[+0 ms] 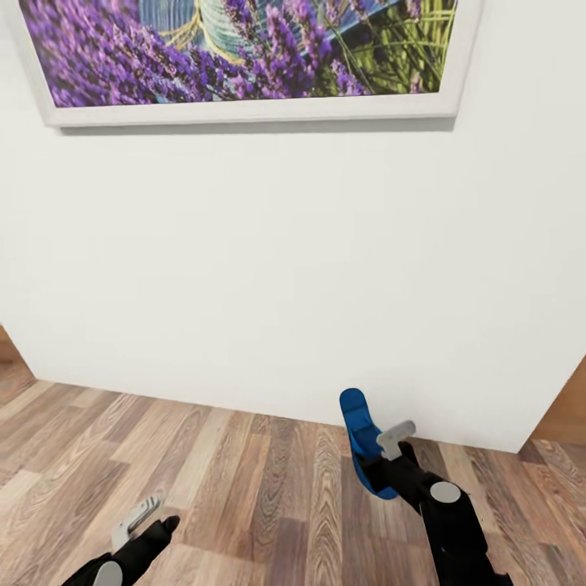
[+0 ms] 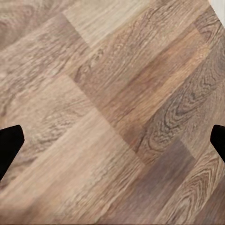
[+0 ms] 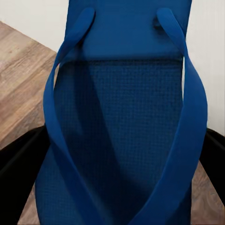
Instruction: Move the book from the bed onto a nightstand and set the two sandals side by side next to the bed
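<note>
Right tool holds one blue sandal up in front of a white wall.

The bright blue flip-flop sandal with thin straps [image 1: 360,435] sits in the right tool [image 1: 376,465], the black tool with a grey finger, clamped around the sandal's lower part. The sandal's long side points up and away from the robot, toward the plain white wall [image 1: 268,268], with its tip lifted off the brown wood-plank floor [image 1: 244,488]. In the right wrist view the straps [image 3: 192,108] face the camera, and a dark finger shows on each side of the sole. The left tool [image 1: 146,521] hangs low over bare floor; it looks wide and empty, though its tips barely show. The right arm is plainly the one to set this sandal down by the bed.
</note>
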You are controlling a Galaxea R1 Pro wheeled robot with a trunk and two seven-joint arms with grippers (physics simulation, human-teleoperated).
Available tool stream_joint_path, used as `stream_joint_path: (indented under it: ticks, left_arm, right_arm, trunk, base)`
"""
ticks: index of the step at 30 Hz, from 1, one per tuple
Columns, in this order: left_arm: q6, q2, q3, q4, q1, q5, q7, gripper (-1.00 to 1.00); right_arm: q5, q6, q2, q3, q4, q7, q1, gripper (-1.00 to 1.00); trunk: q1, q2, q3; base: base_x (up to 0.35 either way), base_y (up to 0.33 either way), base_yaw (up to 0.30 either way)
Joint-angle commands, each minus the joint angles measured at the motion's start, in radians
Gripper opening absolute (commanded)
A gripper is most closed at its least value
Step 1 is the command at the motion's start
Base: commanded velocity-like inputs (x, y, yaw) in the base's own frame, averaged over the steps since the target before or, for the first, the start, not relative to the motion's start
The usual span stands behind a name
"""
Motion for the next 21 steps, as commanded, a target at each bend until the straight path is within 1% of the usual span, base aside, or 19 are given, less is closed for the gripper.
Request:
stream_joint_path:
  ticks: [1,7,21]
  left_arm:
    - [0.004,-0.001,0.001,-0.001,-0.001,0.010,0.007,1.00]
    - [0.004,-0.002,0.003,0.000,0.001,0.011,0.006,1.00]
    - [0.004,-0.002,0.003,0.000,0.002,0.011,0.007,1.00]
  right_arm:
    - [0.009,0.002,0.001,-0.002,-0.002,0.016,-0.001,-1.00]
    - [0.011,0.000,0.001,-0.004,-0.003,0.091,-0.004,-1.00]
    - [0.011,0.000,0.001,-0.005,-0.003,0.100,-0.005,-1.00]
  trunk:
    - [0.000,0.000,-0.001]
    - [0.000,0.000,-0.001]
    - [0.000,0.000,-0.001]
  base:
    - [-0.013,0.321,0.293]
    - [-0.005,0.324,0.293]
    - [0.000,0.326,0.293]
